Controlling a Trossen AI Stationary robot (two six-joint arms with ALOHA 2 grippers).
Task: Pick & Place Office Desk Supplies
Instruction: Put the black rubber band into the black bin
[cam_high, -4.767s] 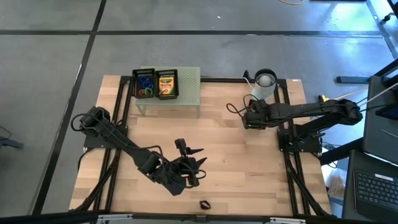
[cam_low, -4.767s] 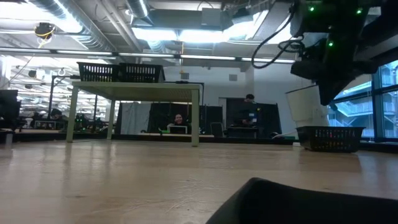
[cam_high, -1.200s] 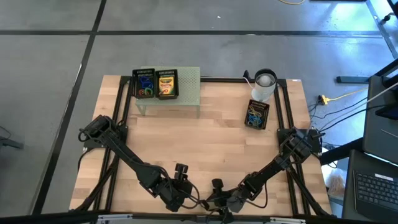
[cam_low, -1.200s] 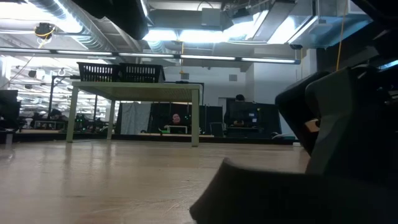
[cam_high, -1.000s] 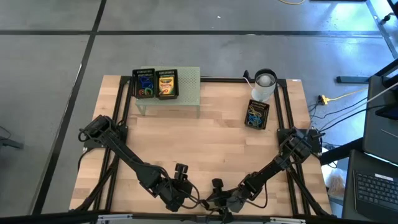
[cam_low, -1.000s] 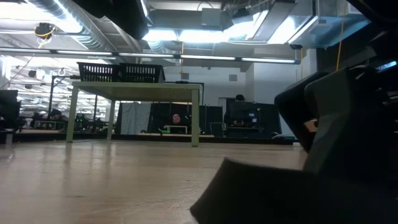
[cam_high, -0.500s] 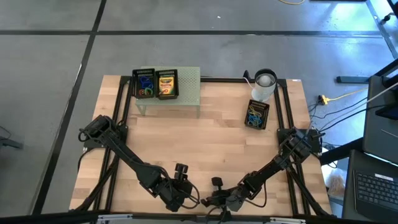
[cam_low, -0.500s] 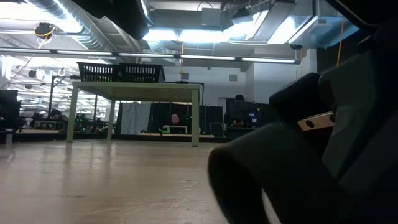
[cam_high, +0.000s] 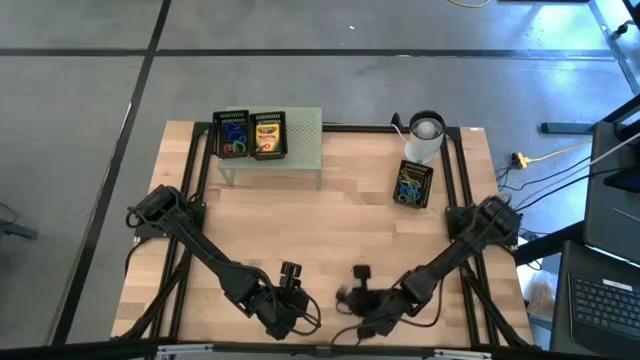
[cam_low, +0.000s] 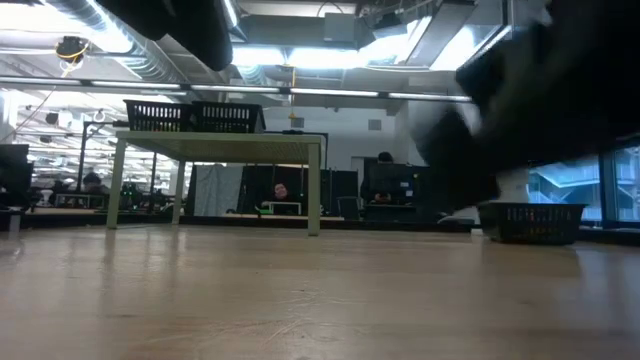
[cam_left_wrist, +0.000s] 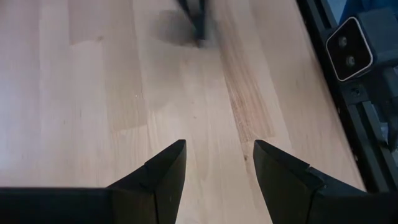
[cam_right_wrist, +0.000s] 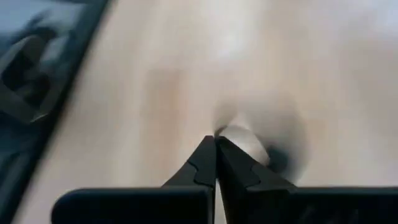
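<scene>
My left gripper (cam_high: 308, 320) is open and hangs low over bare wood near the table's near edge; its fingers (cam_left_wrist: 217, 155) stand apart with nothing between them. My right gripper (cam_high: 343, 297) is just to its right, blurred, with its fingers (cam_right_wrist: 216, 138) shut above the table. No small black clip shows on the wood in the high view. On the pale green stand (cam_high: 305, 140) two black baskets hold the coloured loops (cam_high: 233, 138) and a yellow-green crayon box (cam_high: 267, 135). A third black basket (cam_high: 411, 184) sits on the table at the far right. My right gripper's fingers are shut, pointing down at the table. The small black clip is pinched at the tips (cam_right_wrist: 217, 132).
A white cup with a black rim (cam_high: 424, 132) stands beyond the third basket. The third basket (cam_low: 530, 220) shows at the right in the low view, with the blurred right arm (cam_low: 530, 90) above it. Bare wood lies between the stand and the grippers.
My right gripper has come to the spot beside the left gripper at the near edge. It has risen and moved a little toward the far edge and right, and the low view shows it lifting out of the foreground.
</scene>
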